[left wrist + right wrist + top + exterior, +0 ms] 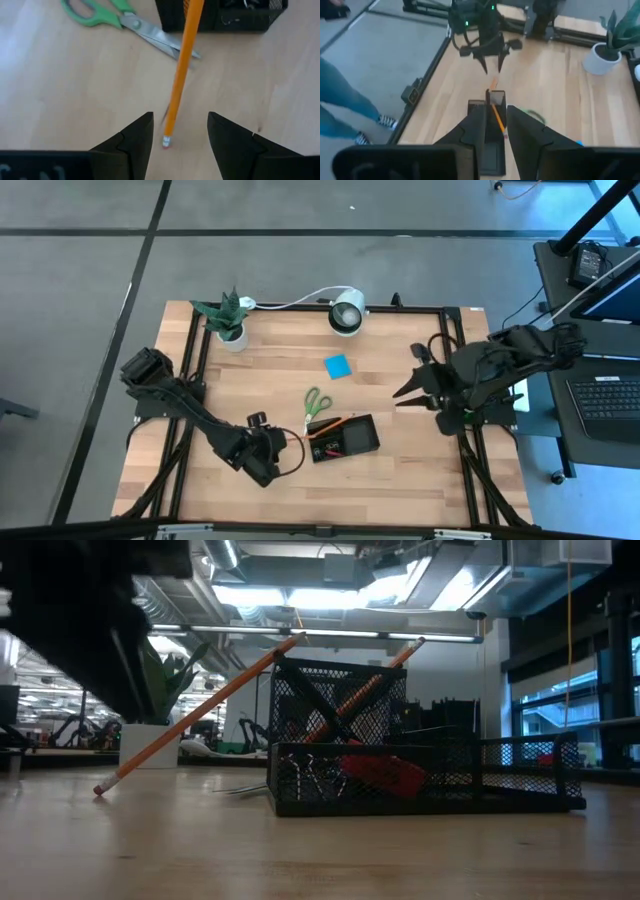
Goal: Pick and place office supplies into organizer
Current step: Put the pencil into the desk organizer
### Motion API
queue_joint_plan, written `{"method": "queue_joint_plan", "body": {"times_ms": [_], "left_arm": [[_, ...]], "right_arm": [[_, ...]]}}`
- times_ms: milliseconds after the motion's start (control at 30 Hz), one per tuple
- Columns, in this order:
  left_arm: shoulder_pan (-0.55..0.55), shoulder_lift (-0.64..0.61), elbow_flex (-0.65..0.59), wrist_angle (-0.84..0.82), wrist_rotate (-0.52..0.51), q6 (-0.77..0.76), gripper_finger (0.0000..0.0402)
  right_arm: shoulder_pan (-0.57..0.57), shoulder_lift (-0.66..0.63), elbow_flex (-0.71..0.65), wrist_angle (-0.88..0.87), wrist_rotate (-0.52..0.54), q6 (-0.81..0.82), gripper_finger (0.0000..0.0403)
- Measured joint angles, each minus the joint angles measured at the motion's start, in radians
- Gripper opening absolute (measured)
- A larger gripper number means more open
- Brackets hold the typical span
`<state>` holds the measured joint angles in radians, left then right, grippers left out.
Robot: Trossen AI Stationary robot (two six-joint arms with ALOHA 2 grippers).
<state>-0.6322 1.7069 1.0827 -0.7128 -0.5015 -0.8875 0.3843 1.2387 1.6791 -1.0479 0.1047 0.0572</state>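
Left gripper (180, 137) (open) straddles pencil (182, 75) eraser end.

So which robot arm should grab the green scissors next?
Probably the left. Its open claw sits low over the table beside the organizer, with the scissors lying just ahead of it. The right claw is raised off to the other side.

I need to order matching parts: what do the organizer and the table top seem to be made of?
The organizer looks like black wire mesh, probably coated metal: its walls are a see-through grid. The table top looks like light wood with a smooth matte finish: grain and plank seams show.
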Motion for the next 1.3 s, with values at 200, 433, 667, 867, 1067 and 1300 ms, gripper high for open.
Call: {"method": "queue_joint_plan", "body": {"times_ms": [200,433,667,867,1067,1300], "left_arm": [[0.013,0.0,-0.086,0.103,0.003,-0.015,0.018],[0.021,0.0,-0.133,0.156,0.002,-0.016,0.0179],[0.051,0.0,-0.165,0.216,0.059,0.029,0.0156],[0.073,0.0,-0.18,0.251,0.077,0.068,0.0125],[0.074,0.0,-0.18,0.244,0.101,0.09,0.0065],[0.074,0.0,-0.154,0.238,0.113,0.11,0.0014]], "right_arm": [[0.0,-0.124,-0.185,0.145,0.0,0.044,0.0084],[0.0,-0.214,-0.335,0.249,0.0,0.083,0.0084],[0.0,-0.246,-0.392,0.281,0.0,0.097,0.0084],[0.0,-0.246,-0.392,0.279,0.0,0.095,0.0084],[-0.001,-0.246,-0.392,0.268,0.0,0.094,0.0084],[-0.001,-0.246,-0.392,0.265,0.0,0.094,0.0084]]}}
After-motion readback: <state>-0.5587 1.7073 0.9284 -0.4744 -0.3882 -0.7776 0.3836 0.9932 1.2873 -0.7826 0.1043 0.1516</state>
